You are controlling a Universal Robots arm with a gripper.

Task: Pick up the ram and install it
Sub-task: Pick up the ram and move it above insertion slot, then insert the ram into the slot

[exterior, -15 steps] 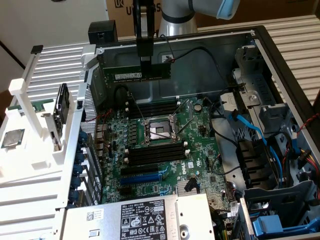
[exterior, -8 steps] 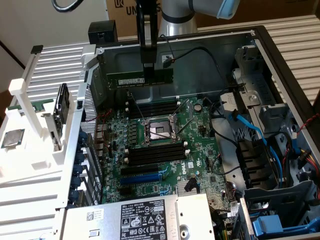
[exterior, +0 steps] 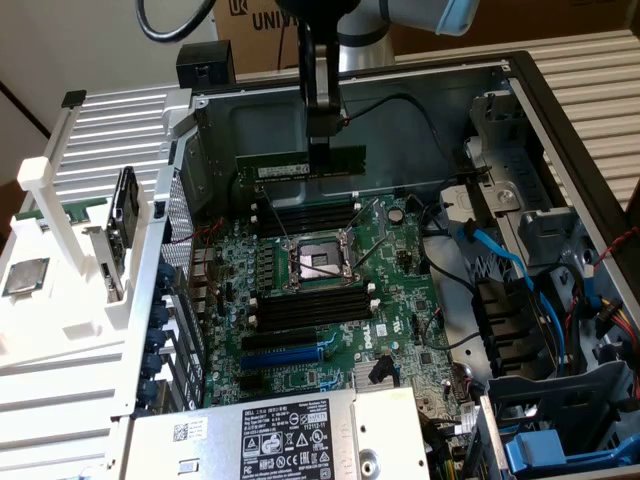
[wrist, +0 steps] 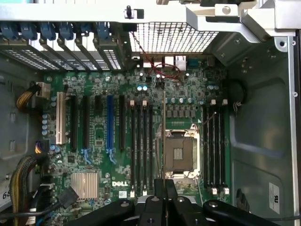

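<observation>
Open computer case (exterior: 560,120) lies on its side, motherboard (exterior: 400,290) exposed inside. White rack (exterior: 90,300) stands at exterior view's left, silver processor chip (exterior: 25,277) on it. Processor socket (exterior: 318,265) sits mid-board between two banks of black slots (exterior: 305,215). Ram (exterior: 285,168) hangs edge-down above motherboard, parallel to slots, not seated in any. Gripper (exterior: 321,150) comes from above, fingers (wrist: 171,188) clamped on ram's top edge near its middle. Wrist view: ram (wrist: 163,136) edge-on, just beside socket.
</observation>
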